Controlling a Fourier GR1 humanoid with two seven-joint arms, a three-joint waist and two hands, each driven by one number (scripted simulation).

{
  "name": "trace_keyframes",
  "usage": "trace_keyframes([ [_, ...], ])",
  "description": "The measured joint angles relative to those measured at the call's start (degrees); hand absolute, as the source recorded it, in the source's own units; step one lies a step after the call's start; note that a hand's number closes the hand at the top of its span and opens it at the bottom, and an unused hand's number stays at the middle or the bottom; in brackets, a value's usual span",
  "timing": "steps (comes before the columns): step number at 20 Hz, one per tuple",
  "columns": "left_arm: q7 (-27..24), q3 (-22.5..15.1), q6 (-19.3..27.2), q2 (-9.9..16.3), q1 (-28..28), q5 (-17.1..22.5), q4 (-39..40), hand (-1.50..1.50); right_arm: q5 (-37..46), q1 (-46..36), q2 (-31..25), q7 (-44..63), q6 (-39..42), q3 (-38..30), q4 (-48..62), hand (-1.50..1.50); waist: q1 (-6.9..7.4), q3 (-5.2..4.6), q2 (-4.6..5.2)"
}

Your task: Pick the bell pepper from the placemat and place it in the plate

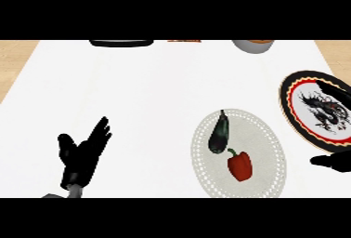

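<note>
The bell pepper lies on the placemat beside an eggplant — left hand spread, right hand at the edge, fingers unclear.

Showing at the lower left: the black left hand with straight fingers, resting open, fingers pointing up and a little to the right, thumb sticking out to the left. Joining a short bit of grey left forearm at the bottom edge. Peeking in at the right edge, low down: only a small dark part of the black right hand. Too little showing to tell about it.
</note>
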Motion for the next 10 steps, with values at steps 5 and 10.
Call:
trace_keyframes([
  [5, 0.4, 0.8, -0.4, -0.3, -0.5, -0.3, 0.7, 0.0, 6.6, 0.3, -2.0, 10.2, 1.6, 5.3, -7.9, -1.5, -0.02, 0.02, 0.02],
  [10, 1.4, 0.5, 0.4, -1.7, -0.5, -1.8, 0.0, 0.0, 13.7, -0.2, 0.8, 21.3, 2.0, 10.9, -14.1, -1.5, 0.19, 0.05, 0.06],
])
